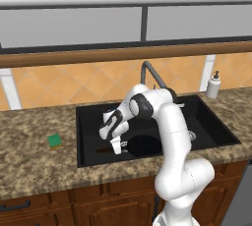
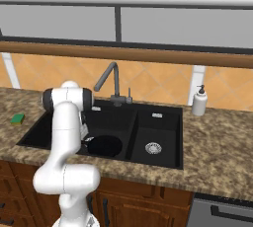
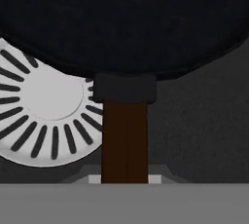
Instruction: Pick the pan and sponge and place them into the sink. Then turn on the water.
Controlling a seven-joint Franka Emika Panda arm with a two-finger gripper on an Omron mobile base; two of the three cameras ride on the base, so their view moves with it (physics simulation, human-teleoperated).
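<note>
A: Status on the pincer (image 1: 115, 146)?

B: Down inside the large basin of the sink (image 1: 88, 114), clenched on the handle (image 3: 124, 140) of the pan (image 1: 143, 144). In the hand view the brown handle runs straight up between the fingertips to the black pan body.

A: Pan location?

B: In the large basin, low near the bottom. The hand view shows its round body overlapping part of the silver drain (image 3: 44, 121) beneath. Can't tell whether it's touching the floor of the basin or just above it.

A: Sponge?

B: The sponge (image 1: 54, 141) is on the desk (image 1: 34, 166), green side up, left of the sink, well apart from the arm. Also visible at the far left in the right base view.

A: Faucet?

B: The faucet (image 2: 109, 80) is a grey gooseneck behind the sink. White soap dispenser (image 2: 199, 100) sits on the desk to the right of the small basin (image 2: 157, 137).
</note>
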